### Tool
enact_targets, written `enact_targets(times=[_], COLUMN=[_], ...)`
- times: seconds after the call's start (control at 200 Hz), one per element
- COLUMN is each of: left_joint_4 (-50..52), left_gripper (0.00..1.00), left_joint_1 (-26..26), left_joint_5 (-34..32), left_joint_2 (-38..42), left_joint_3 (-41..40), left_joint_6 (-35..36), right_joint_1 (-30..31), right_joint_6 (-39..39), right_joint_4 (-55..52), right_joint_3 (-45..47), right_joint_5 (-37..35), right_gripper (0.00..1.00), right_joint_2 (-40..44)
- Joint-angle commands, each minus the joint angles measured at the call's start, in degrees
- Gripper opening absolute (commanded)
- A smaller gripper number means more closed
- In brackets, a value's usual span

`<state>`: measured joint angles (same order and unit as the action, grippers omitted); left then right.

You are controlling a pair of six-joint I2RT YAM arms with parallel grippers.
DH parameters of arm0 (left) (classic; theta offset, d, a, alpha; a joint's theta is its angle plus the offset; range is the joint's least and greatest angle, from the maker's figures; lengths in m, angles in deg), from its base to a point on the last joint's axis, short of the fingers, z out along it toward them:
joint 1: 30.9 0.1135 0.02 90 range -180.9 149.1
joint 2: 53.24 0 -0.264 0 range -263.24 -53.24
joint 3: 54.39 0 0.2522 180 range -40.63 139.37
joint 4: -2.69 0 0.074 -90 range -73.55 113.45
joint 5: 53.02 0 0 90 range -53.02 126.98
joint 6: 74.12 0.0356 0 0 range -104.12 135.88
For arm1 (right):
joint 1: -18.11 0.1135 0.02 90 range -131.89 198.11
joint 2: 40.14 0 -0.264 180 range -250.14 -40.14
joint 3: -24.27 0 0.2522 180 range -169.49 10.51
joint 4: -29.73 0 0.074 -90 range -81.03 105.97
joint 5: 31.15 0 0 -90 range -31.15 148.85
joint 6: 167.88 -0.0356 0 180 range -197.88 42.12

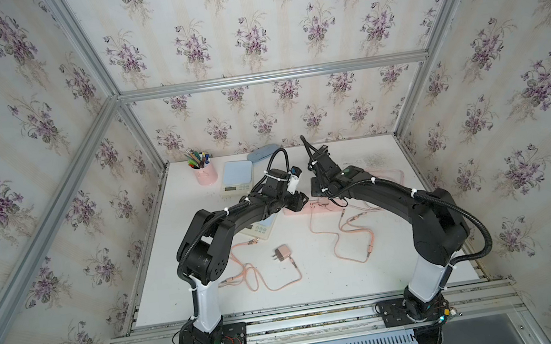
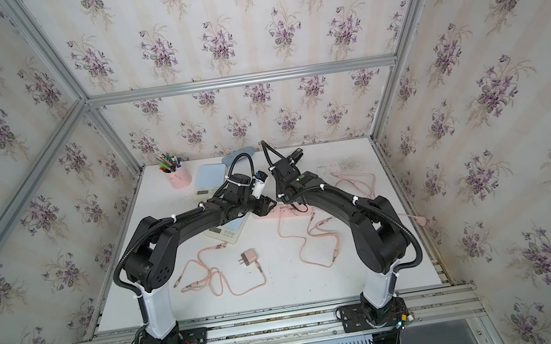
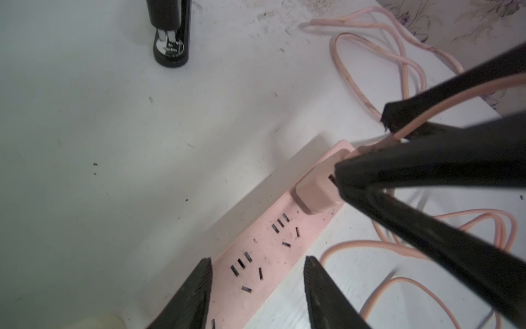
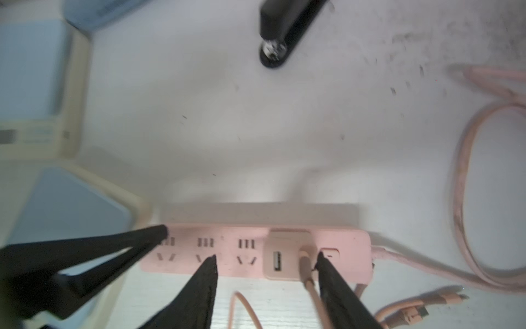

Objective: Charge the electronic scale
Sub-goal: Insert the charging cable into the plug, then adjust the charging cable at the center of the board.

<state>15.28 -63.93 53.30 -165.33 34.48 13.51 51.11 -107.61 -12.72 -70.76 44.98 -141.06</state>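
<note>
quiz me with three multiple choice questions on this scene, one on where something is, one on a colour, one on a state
1. Where on the table does the pen cup stand?
A. far left corner
B. near edge, centre
C. far right corner

2. What colour is the power strip?
A. black
B. green
C. pink

3. The right gripper is:
A. shut on a pen
B. open
C. shut on a cup

Answers:
1 A, both top views show it at the far left of the table.
2 C, the right wrist view shows its pink body.
3 B, its jaws stand wide apart above the strip.
</note>
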Motion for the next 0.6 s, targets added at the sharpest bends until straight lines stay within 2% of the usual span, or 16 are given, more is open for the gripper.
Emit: enact_targets(times=[0.0,0.145,0.16,0.24,0.37,0.485,0.594], left_joint_4=[1.8,2.3,2.4,2.7,3.4,4.5,5.3], left_gripper=[0.58,0.58,0.58,0.58,0.57,0.57,0.57], left_joint_1=[0.5,0.5,0.6,0.5,0.3,-0.2,-0.5], left_joint_5=[0.3,0.0,0.0,0.3,0.8,1.1,1.4], left_joint_2=[1.8,4.9,5.4,7.3,10.2,12.1,13.2], left_joint_3=[-0.4,-2.4,-2.7,-3.9,-6.1,-7.8,-8.7], left_joint_6=[0.5,0.5,0.5,0.3,0.0,-0.1,-0.1], right_joint_1=[-0.1,-1.4,-3.6,-7.3,-13.7,-16.3,-16.5], right_joint_6=[2.0,1.1,0.9,-0.2,-2.4,-3.8,-3.4], right_joint_4=[-3.8,-3.8,-3.6,-1.7,2.6,6.3,7.1], right_joint_3=[-3.8,-0.1,0.9,7.8,19.5,26.3,27.5], right_joint_5=[1.3,1.2,1.4,3.0,9.3,12.5,13.2], right_gripper=[0.62,0.64,0.64,0.62,0.52,0.51,0.55], right_joint_2=[2.5,9.2,9.9,14.1,19.1,19.9,16.3])
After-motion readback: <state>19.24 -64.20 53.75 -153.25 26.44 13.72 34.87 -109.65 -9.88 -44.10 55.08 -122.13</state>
